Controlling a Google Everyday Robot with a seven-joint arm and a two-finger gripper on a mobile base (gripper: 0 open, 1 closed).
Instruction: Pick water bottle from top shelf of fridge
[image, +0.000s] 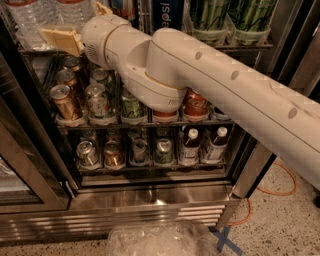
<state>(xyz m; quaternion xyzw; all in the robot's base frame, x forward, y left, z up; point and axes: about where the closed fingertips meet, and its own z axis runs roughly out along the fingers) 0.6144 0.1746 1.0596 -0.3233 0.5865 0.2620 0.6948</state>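
1. Speckled flooring is seen at the lower right, crossed by an orange cable (280, 186) and marked with blue tape (227, 241). Crumpled clear plastic (155, 239) lies in front of the fridge (125, 206).
2. The top shelf (250, 46) is treated here as the worktop. Clear ribbed bottles are carried at its left end, a Pepsi bottle (167, 12) near its middle, and green bottles (210, 15) in clear trays toward its right edge.
3. The gripper (72, 21) is placed at the left end of the worktop with its tan fingers spread. One finger (60, 39) is seen low in front of the bottle bases, and the other only as a tip beside the wrist.
4. The water bottle (70, 9) stands near the worktop's left edge, apparently between the two fingers. Contact cannot be judged, and its cap is cut off by the frame. A second water bottle (25, 20) stands just beside it, at the left corner.
5. The step in hand is judged to be enclosing the bottle. It should be centred between the fingers before they are closed. The ribbed body should be squeezed gently, since thin plastic is likely to give. The neighbouring bottle should be kept outside the jaws.
6. Once held, the bottle should be raised just clear of the tray lip and drawn straight out over the worktop's front edge. The bulky arm should be kept off the soda cans (62, 100) on the rack below.
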